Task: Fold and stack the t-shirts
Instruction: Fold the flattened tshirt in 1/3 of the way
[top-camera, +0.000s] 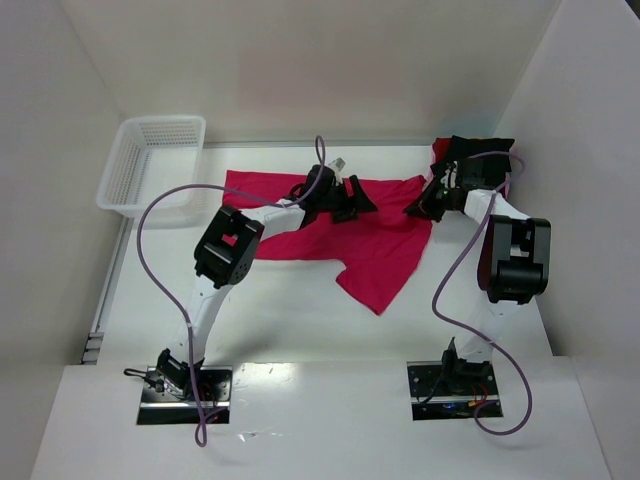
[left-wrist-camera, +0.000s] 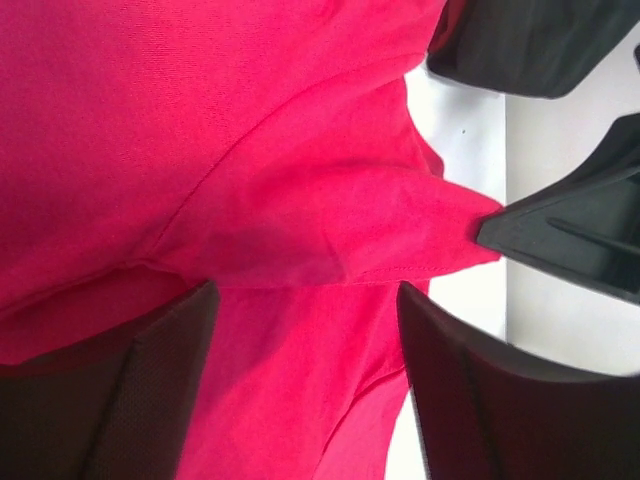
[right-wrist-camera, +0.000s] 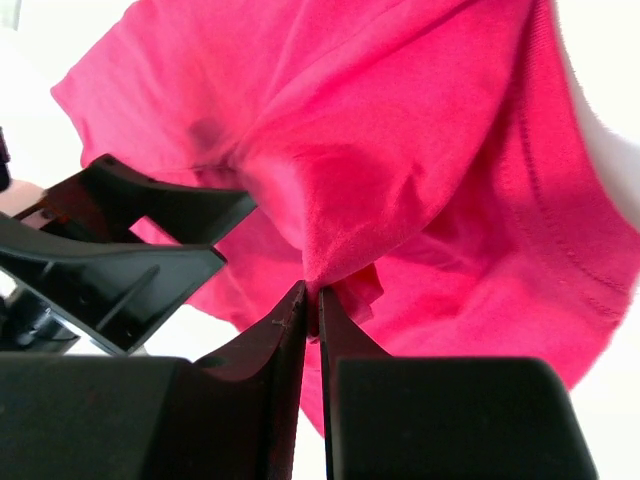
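Some folded already: red t-shirt (top-camera: 380, 255) rumpled on bench (top-camera: 300, 320); black t-shirt (top-camera: 490, 147) stacked at 2 o'clock. Your right hand (right-wrist-camera: 312, 290) pinches red cloth; left hand (left-wrist-camera: 305, 290) spread.

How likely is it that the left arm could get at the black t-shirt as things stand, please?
Probably not easily. The black t-shirt lies in the far right corner, and the right arm stands between, its right gripper shut on the red t-shirt. The left gripper is open over it.
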